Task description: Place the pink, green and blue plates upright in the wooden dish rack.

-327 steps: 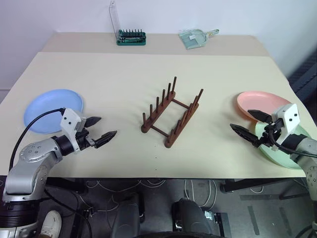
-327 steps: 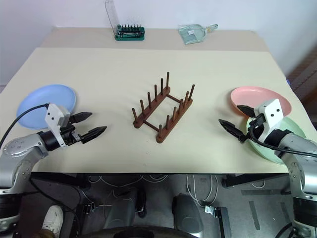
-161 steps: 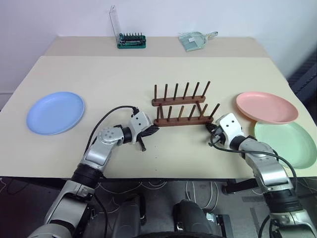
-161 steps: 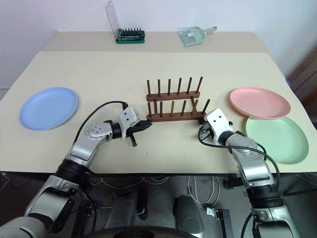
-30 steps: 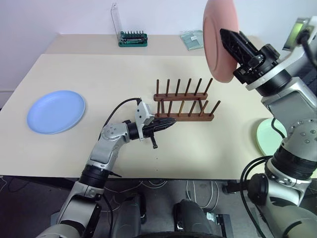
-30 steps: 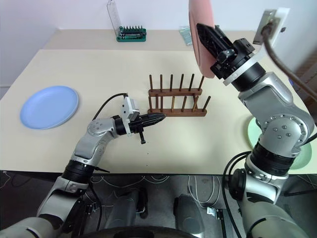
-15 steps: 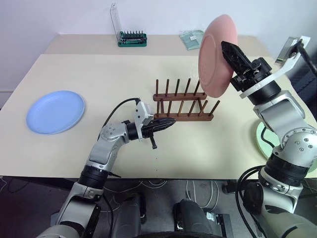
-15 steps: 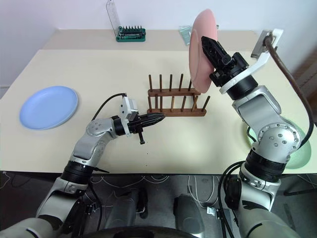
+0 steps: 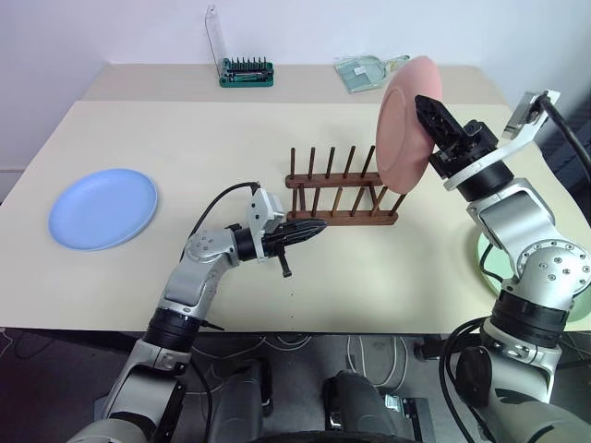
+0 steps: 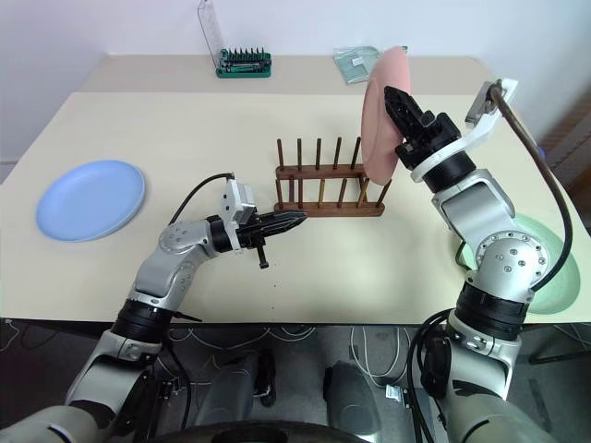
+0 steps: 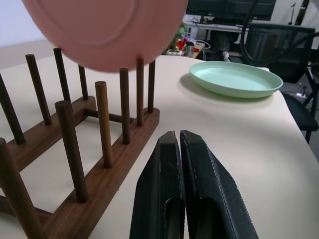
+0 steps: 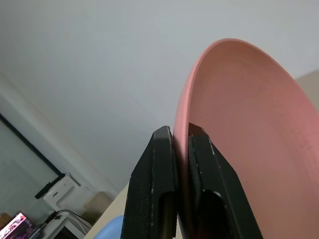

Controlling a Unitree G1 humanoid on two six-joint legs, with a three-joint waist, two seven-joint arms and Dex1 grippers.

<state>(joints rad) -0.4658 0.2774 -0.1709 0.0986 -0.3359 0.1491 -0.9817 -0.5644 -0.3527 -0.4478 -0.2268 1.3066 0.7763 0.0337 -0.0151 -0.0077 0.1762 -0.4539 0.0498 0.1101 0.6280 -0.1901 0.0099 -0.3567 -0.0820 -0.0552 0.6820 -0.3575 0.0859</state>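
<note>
My right gripper (image 9: 423, 103) is shut on the rim of the pink plate (image 9: 404, 125), which hangs upright on edge just above the right end of the wooden dish rack (image 9: 340, 198). The plate's lower edge sits among the tops of the end pegs. My left gripper (image 9: 319, 224) is shut and empty, lying level with its tips above the table, in front of the rack's near rail. The blue plate (image 9: 103, 208) lies flat at the table's left. The green plate (image 11: 234, 78) lies flat at the right, partly hidden behind my right arm.
A green tool-bit holder (image 9: 245, 71) with a clear upright cover (image 9: 211, 32) stands at the back of the table. A pale green packet (image 9: 365, 72) lies beside it. The table's front edge runs just below my left arm.
My right gripper has lifted the pink plate and carried it over to the rack's right end, turning it upright. The left gripper and the rack have moved too.
</note>
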